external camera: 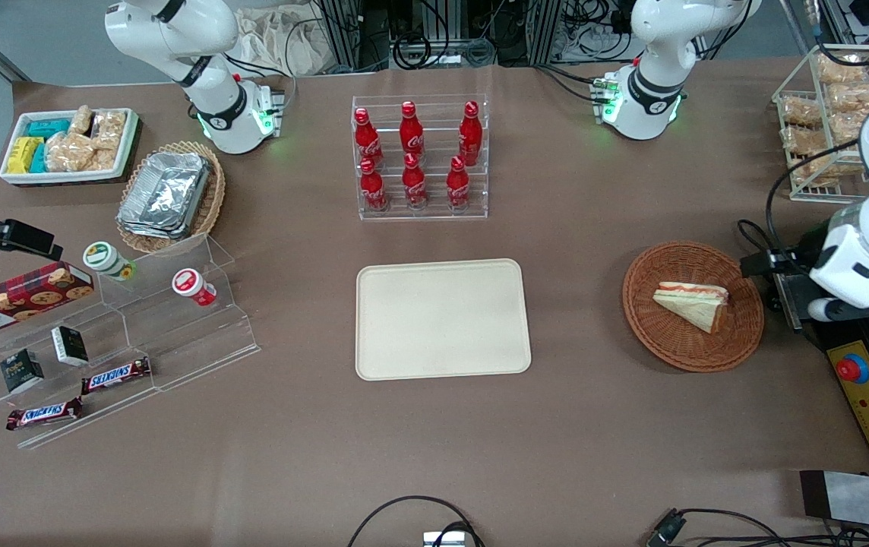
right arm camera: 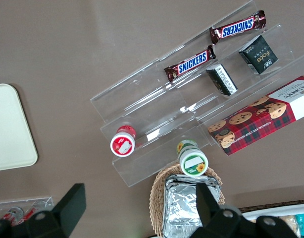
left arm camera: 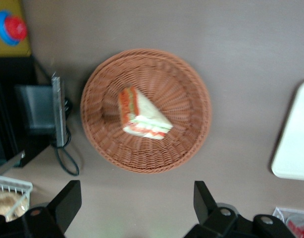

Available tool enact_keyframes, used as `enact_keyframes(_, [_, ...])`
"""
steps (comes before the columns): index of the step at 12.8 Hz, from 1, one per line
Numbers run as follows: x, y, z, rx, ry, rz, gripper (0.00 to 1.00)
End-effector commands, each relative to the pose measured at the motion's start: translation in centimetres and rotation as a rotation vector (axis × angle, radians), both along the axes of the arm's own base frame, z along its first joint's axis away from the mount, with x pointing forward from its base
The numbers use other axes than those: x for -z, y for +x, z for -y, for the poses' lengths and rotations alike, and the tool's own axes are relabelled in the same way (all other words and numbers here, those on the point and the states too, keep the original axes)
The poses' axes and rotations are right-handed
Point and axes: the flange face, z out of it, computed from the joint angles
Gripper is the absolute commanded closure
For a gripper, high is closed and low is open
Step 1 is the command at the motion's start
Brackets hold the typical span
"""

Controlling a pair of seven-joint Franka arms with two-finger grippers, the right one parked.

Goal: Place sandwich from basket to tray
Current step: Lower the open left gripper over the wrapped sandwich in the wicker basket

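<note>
Sandwich lying flat in basket, filling edge turned toward working arm's end. Basket on brown table, well apart from tray. Bottle rack farther from camera than tray. Gripper above basket's edge, jaws spread wide, nothing held, sandwich clear of both fingers.

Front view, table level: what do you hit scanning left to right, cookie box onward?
Walkers cookie box → foil containers → cola bottle rack → tray → basket holding sandwich → gripper, open, above the basket.
</note>
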Motion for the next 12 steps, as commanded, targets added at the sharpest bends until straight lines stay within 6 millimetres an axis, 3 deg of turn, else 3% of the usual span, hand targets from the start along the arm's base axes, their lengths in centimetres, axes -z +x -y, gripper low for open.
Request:
enact_keyframes(1, [3.8,-0.2,-1.5,-0.223,0.029,-0.004,0.00])
enact_keyframes(3, [7.6,-0.8,-3.3,-0.361,0.043,0.046,0.00])
enact_keyframes(7, [15.3,-2.1,-2.7,-0.505,0.048,0.118,0.00])
enact_keyframes(10, [19.3,-2.8,-2.6,-0.578,0.055,0.066,0.00])
enact_keyframes(12, [20.8,-3.1,-2.5,-0.590,0.053,0.056,0.00])
